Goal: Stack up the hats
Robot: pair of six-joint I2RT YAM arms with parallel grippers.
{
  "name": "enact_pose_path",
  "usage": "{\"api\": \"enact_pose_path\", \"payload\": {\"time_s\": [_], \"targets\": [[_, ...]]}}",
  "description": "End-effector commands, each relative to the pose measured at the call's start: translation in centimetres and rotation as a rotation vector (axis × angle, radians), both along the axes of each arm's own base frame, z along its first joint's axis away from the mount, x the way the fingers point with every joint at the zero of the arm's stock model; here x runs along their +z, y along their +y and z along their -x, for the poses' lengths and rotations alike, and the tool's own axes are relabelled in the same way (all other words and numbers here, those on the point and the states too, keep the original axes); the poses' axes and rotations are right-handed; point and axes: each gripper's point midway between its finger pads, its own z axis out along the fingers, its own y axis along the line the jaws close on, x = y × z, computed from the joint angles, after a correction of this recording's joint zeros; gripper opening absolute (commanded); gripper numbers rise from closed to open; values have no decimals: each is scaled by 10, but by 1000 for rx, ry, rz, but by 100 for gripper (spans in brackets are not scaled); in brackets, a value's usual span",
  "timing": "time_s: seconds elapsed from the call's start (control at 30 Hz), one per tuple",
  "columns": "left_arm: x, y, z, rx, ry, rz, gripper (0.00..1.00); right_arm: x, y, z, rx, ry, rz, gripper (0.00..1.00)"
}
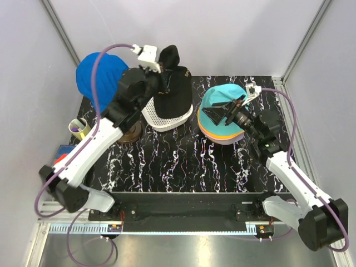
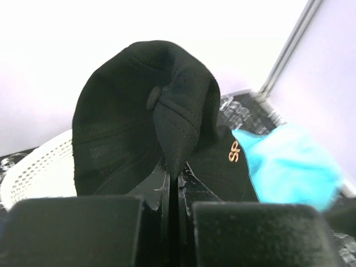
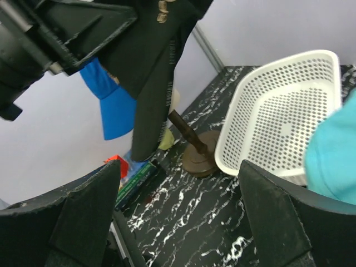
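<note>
Black fabric cap (image 2: 139, 111), soft and creased, with gold letters on its front, hangs in the air by the white perforated basket (image 1: 167, 121). A fold of its crown is pinched between the clamped-together fingers of the left gripper (image 2: 172, 183). Right of the basket lies the hat stack (image 1: 222, 130), with the teal hat (image 1: 214, 103) on top and orange and pink rims beneath. The right gripper (image 3: 178, 183) hovers at the teal hat, fingers spread apart, holding nothing. At the back left a royal-blue hat (image 1: 97, 75) sits high, near a stand (image 3: 197, 158) with a round brown base, on the black marbled table (image 1: 183, 167).

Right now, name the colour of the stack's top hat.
The top hat is teal, clearest in the top external view.
</note>
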Motion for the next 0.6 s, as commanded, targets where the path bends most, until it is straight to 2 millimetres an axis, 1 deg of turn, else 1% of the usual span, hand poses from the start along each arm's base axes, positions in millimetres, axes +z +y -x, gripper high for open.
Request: {"api": "enact_pose_path", "payload": {"time_s": [0.0,0.03,0.07,0.1,0.13,0.17,0.2,0.23,0.27,0.3,0.33,0.37,0.4,0.43,0.5,0.57], "targets": [[56,11,41,-22,-118,228,0,32,21,7,56,-111,-53,93],[57,12,47,-25,-119,231,0,37,24,8,68,-125,-60,93],[55,11,51,-28,-114,233,0,34,32,9,90,-117,-58,93],[49,9,57,-39,-101,233,0,40,35,10,101,-131,-66,93],[53,12,64,-43,-110,243,0,39,40,10,117,-124,-64,93],[52,12,67,-44,-109,244,0,39,49,15,148,-130,-63,94],[47,11,70,-48,-102,238,0,46,54,19,175,-148,-69,93],[49,13,74,-46,-105,244,0,42,61,18,191,-138,-68,93],[48,14,76,-50,-103,242,0,44,65,20,209,-143,-76,93],[45,12,78,-54,-97,240,0,49,73,27,247,-163,-88,93],[41,13,79,-52,-90,236,0,47,78,27,270,-150,-95,92],[41,13,82,-55,-92,234,0,49,82,30,291,-156,-103,91],[39,12,83,-60,-89,231,0,56,87,36,321,-179,-118,89],[36,10,84,-76,-86,222,0,55,91,38,339,-170,-128,87],[36,9,85,-75,-89,213,0,61,94,42,370,-188,-140,84],[36,16,84,-41,-91,212,0,59,94,44,367,-180,-141,83]]}}
